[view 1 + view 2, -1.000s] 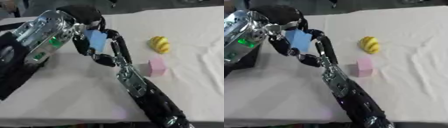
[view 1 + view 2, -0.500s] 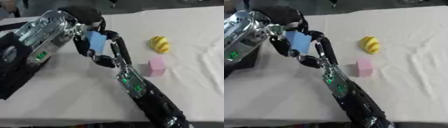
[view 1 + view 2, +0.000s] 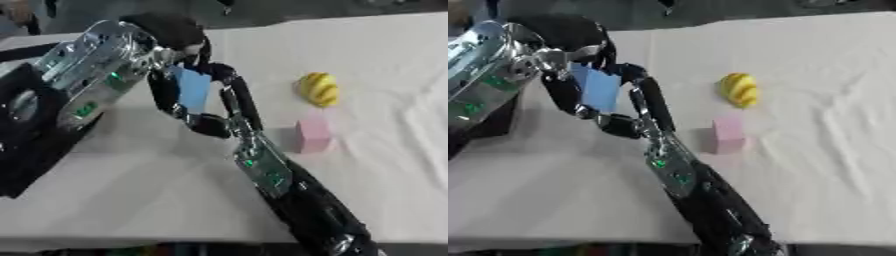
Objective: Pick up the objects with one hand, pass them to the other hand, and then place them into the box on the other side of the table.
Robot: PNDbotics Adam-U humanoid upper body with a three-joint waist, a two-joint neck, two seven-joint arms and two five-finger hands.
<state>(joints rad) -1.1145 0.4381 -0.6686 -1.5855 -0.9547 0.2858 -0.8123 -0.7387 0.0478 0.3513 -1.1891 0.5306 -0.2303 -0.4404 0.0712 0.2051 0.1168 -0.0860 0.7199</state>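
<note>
I've got the white-cloth-covered worktop (image 3: 385,75) filling both eye views. My left arm, silver and black, comes in from the upper left; my right arm runs up from the bottom edge toward the middle. Both hands meet above the left half of the worktop, around a flat light-blue rectangular block (image 3: 192,90). The right hand (image 3: 203,120) has its black fingers curled up either side of the block, one along its left edge and one along its right, so it is holding the block. The left hand (image 3: 179,42) sits at the block's top edge; I can't tell whether its fingers are closed on it or just touching. Block is off the cloth, held roughly upright. Out to the right on the worktop, well apart from the hands: a pink rectangular block (image 3: 312,135) standing on the cloth, and just beyond it a small yellow ridged fruit-shaped object (image 3: 318,89).
</note>
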